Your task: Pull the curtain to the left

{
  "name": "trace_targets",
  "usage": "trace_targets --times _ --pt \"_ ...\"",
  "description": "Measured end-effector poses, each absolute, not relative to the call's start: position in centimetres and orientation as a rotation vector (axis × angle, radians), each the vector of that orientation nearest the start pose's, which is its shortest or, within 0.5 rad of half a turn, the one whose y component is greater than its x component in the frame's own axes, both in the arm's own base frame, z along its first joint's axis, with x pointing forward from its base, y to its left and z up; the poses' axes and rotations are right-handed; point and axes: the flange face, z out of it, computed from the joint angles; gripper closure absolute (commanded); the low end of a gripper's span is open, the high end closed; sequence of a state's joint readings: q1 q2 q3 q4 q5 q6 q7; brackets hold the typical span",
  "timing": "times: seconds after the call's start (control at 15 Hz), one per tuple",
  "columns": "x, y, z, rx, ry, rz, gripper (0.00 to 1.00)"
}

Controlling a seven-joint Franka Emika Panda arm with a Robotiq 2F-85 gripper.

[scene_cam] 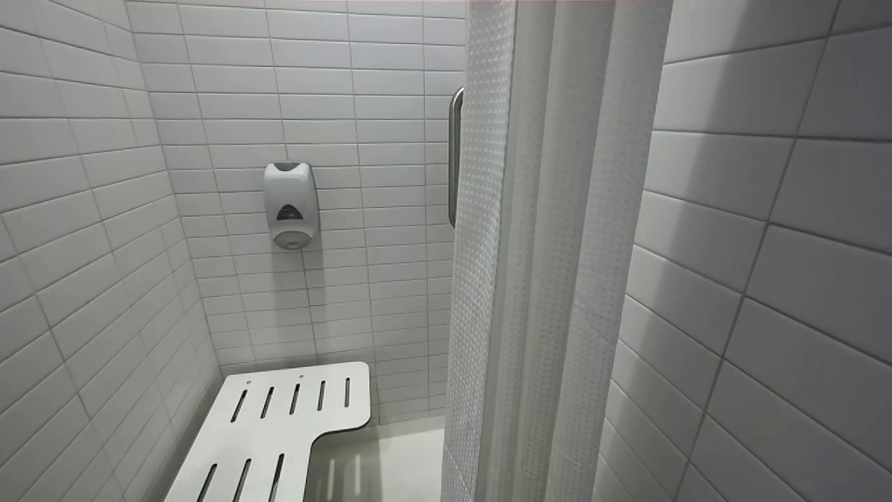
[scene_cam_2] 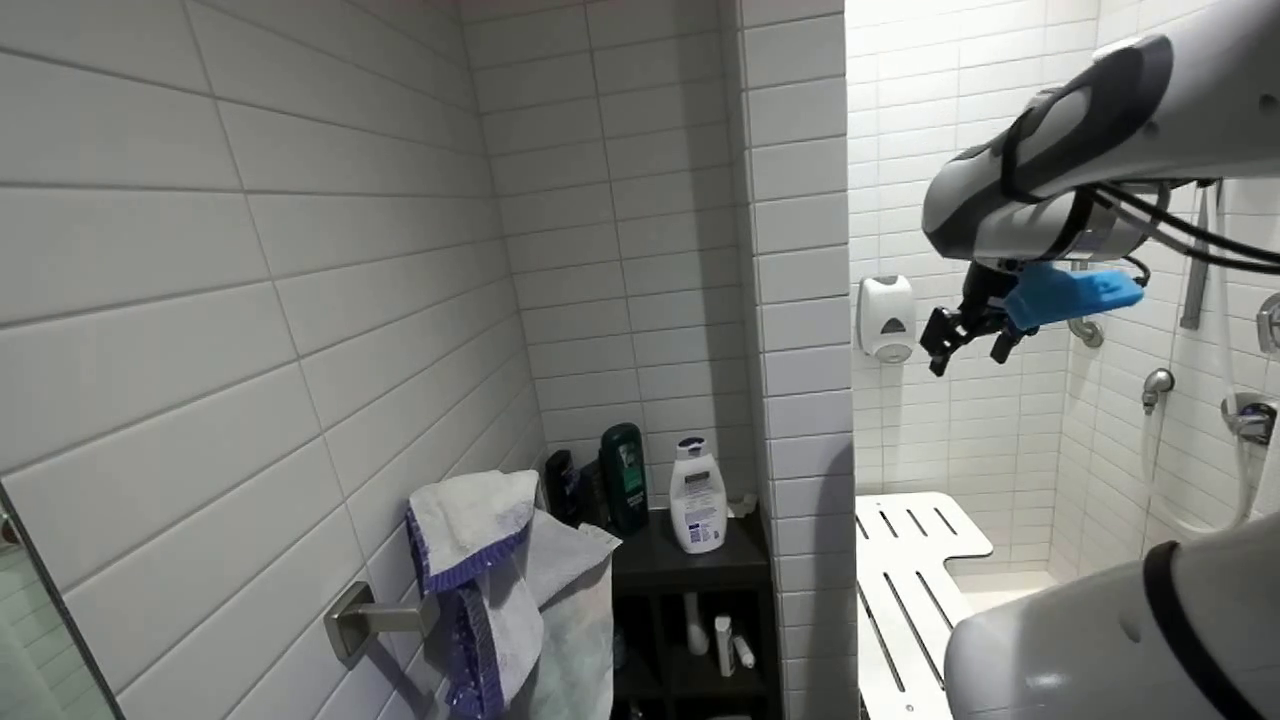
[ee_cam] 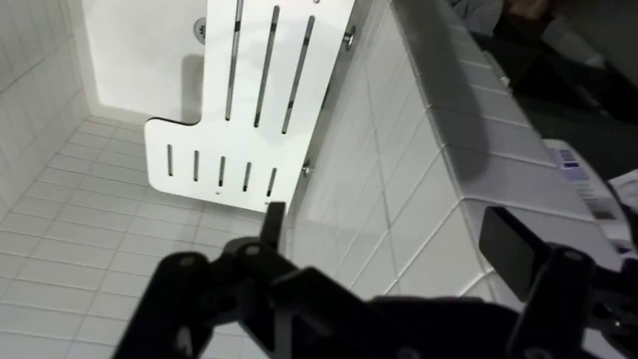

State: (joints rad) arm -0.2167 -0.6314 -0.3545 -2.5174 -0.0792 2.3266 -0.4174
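Wrist view: one gripper (ee_cam: 391, 239), released, its two dark fingers (ee_cam: 509, 252) spread well apart with a tiled wall (ee_cam: 423, 214) beyond the gap.
Curtain (scene_cam: 557, 251): one, white, hanging in tall folds in an exterior view, right of the bench (scene_cam: 268, 436), partly covering a grab bar (scene_cam: 454, 160).
Gripper to curtain: the gripper hangs higher than the bench and, in an exterior view, appears right of the dispenser (scene_cam_2: 886, 320); its distance from the curtain cannot be told.
Bench: one, five short slots, three long.
Dispenser: one, in both exterior views.
Grab bar: one by the curtain.
Shelf (scene_cam_2: 690, 562): one white bottle (scene_cam_2: 697, 500), one green bottle (scene_cam_2: 625, 475); dark containers (scene_cam_2: 563, 488) too dim to count.
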Motion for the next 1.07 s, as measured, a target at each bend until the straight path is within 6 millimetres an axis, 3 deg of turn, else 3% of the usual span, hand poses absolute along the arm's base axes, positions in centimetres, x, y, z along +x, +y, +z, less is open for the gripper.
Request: trace_targets --times 0.4,0.67,1.07 --pt "31.8 -30.5 52.4 -3.176 0.541 -0.907 0.00" --pt "30.7 -36.1 52.7 -3.221 0.756 -0.907 0.00" --pt "29.4 -45.6 55.8 -3.269 1.120 -0.932 0.00"
